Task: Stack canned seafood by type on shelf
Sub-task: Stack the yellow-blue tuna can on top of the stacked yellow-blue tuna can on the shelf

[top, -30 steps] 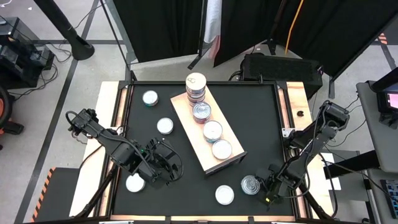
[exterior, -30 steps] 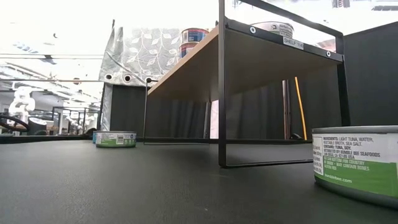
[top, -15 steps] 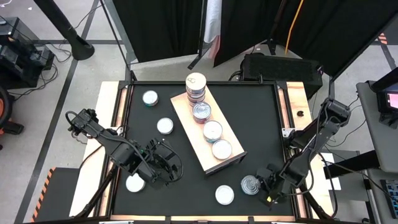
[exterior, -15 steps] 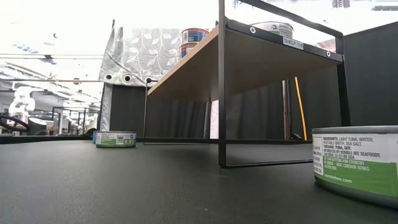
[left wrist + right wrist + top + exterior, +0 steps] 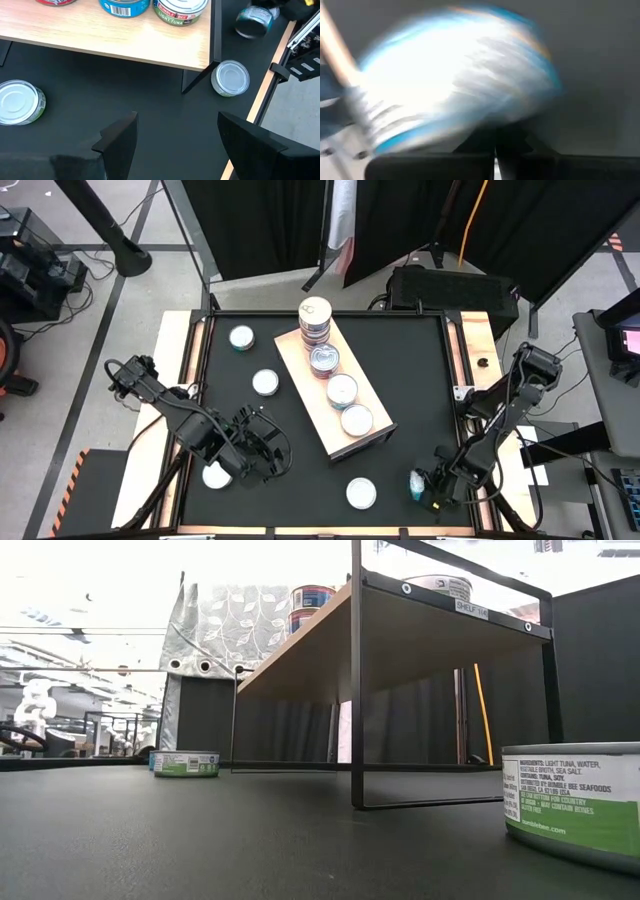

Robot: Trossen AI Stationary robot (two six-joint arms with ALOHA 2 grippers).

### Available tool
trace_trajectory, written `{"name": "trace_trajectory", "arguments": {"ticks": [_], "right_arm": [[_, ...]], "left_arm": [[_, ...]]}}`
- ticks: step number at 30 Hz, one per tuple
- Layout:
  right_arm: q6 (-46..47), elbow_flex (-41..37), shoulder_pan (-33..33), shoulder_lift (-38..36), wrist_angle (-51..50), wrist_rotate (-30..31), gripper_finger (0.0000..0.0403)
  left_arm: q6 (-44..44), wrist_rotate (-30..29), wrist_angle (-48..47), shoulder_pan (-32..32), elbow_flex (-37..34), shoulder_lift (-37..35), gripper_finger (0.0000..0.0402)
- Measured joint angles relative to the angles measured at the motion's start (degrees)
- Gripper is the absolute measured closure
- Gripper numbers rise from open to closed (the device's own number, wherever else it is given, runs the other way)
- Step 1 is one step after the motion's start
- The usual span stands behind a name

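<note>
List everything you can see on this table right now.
pale wooden shelf board: one, light wood, diagonal across the table's middle
tins on the shelf: four spots, silvery tops; the far-end one is a stack with pinkish-red sides
loose upright tins: four, white tops, on the black tabletop; two left of the shelf, one near the front edge, one partly hidden under the left arm
tipped teal tin: one, blue-teal, front right, beside the right gripper
left gripper: open, front left
right gripper: shut, front right

Open black tabletop point(image 5: 410, 380) right of the shelf point(image 5: 322, 427); loose tins point(image 5: 265, 382) crowd its left.
</note>
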Motion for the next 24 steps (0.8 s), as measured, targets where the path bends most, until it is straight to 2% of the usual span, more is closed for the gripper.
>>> {"name": "trace_trajectory", "arguments": {"ticks": [8, 13, 18, 24], "right_arm": [[4.50, -0.57, 1.56, -0.38, -7.64, 0.26, 0.0403], [3.67, 0.50, 1.56, -5.45, -12.06, 2.48, 0.0403], [0.23, 1.35, 2.28, -10.31, -2.54, 7.96, 0.0403], [5.61, 1.31, 2.82, -5.08, -1.07, 7.56, 0.0403]], "left_arm": [[0.09, 0.02, -1.76, -0.11, 0.00, 0.00, 0.0130], [0.42, 0.40, -1.95, -0.11, 0.00, 0.00, 0.0130], [1.52, 0.52, -1.97, -0.11, 0.00, 0.00, 0.0130], [1.94, -0.09, -1.99, -0.06, 0.00, 0.00, 0.0130]]}}
